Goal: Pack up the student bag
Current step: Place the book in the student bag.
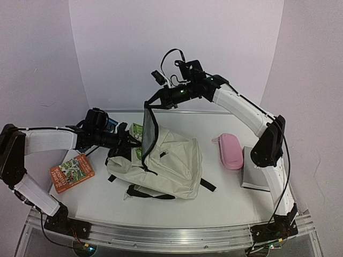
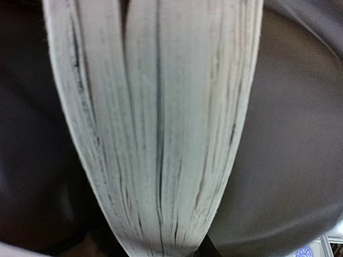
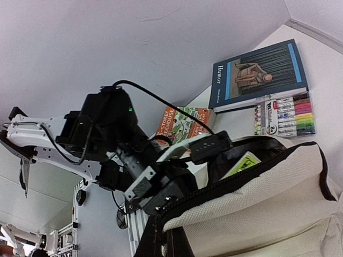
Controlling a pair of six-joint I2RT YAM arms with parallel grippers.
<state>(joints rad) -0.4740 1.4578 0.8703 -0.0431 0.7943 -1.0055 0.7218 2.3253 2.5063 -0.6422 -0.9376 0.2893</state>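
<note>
Two-arm loading of the student bag point(image 1: 171, 160), which lies at mid-desk with its mouth toward the left arm.

The right end effector point(image 1: 155, 101) is clenched on the rim of the bag's opening and holds the flap upright above the desk point(image 1: 225, 198). The left end effector point(image 1: 127, 140) grasps a green-covered book point(image 3: 240, 164) that is partly inside the mouth; the left wrist view shows its page edges point(image 2: 161, 134) against dark lining. An orange book point(image 1: 71, 172) lies near the left arm. A pink pencil case point(image 1: 231, 151) lies to the right, apart from the bag. A blue book titled "Humor" point(image 3: 257, 75) lies just beside a marker pack point(image 3: 284, 115), behind the bag.
</note>
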